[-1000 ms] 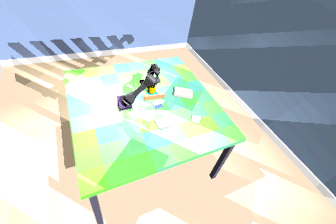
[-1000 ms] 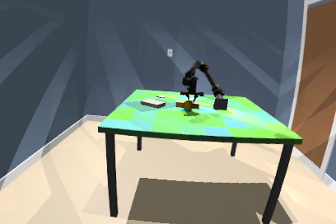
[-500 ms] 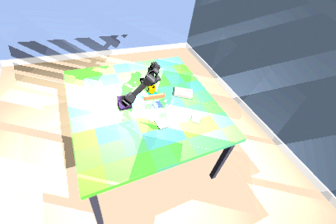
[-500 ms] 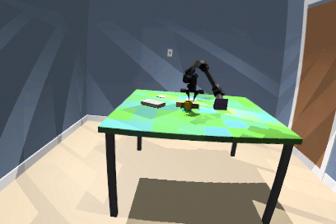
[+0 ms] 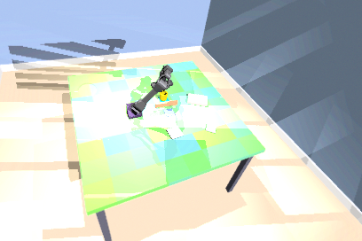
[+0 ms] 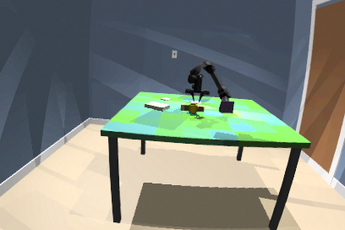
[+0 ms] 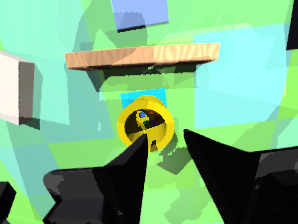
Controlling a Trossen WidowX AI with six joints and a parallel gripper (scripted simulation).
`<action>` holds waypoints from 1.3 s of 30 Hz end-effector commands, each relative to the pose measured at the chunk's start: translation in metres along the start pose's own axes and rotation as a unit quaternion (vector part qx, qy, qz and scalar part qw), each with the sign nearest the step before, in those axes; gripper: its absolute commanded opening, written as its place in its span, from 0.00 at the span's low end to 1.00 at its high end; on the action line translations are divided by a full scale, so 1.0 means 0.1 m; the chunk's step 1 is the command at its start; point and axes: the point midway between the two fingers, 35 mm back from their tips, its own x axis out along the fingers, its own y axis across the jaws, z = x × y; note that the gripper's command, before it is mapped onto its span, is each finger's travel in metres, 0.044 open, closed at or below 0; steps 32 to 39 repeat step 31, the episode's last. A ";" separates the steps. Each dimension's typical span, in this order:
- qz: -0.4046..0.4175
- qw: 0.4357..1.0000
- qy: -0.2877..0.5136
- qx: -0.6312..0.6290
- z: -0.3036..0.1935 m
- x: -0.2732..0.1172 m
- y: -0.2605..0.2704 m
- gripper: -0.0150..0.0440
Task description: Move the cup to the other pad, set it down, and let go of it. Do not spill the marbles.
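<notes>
Yellow cup (image 7: 145, 123) stood upright on the cyan pad (image 7: 144, 96) on the desk (image 6: 169, 125), marbles (image 7: 147, 118) inside, so apparently set down without spilling. Gripper (image 7: 165, 142) hung just above and behind it, fingers parted and holding nothing, likely to release it cleanly. Wooden plank (image 7: 142, 55) lay just beyond.
</notes>
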 end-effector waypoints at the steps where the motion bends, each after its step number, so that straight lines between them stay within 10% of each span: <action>1: 0.000 1.000 0.000 0.000 0.00 0.01 0.00 0.72; 8: 0.000 1.000 0.000 0.000 0.00 -0.05 0.00 1.00; 39: 0.001 1.000 0.002 0.000 -0.01 -0.60 0.05 1.00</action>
